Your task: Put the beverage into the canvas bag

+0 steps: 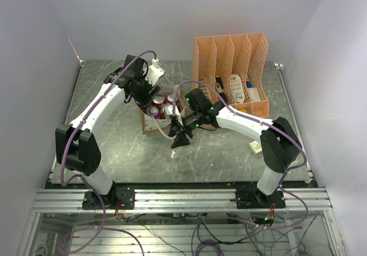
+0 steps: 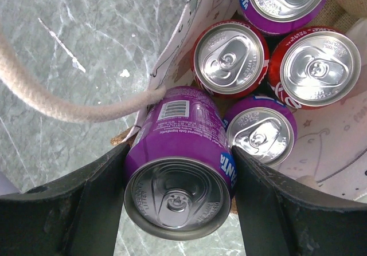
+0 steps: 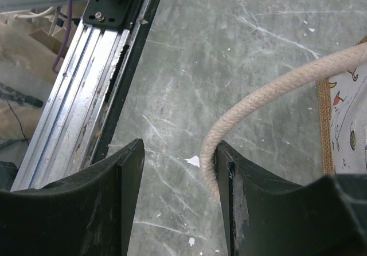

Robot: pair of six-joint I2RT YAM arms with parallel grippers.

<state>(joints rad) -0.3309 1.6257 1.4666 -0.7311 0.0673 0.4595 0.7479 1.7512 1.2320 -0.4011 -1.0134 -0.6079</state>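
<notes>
In the left wrist view, the left gripper is clamped on a purple soda can, one black finger pressed to each side; the can is tilted with its pull-tab end toward the camera, at the near rim of the canvas bag, not yet down among the others; its far end is hidden, so I cannot tell whether it rests on the rim. A cream handle runs up to the can's upper side and touches it. Inside the bag four cans stand upright, two red cans and two purple cans; the farthest purple one is cut off by the frame's top edge.

In the right wrist view, the right gripper has its jaws apart over the marbled table; the other handle runs down the inner face of one finger and disappears behind it, so it is not pinched; only a strip of the bag shows at the right edge.

From above, both arms cover only parts of the bag; the orange file organizer stands to the right of it, its contents too small to name.
</notes>
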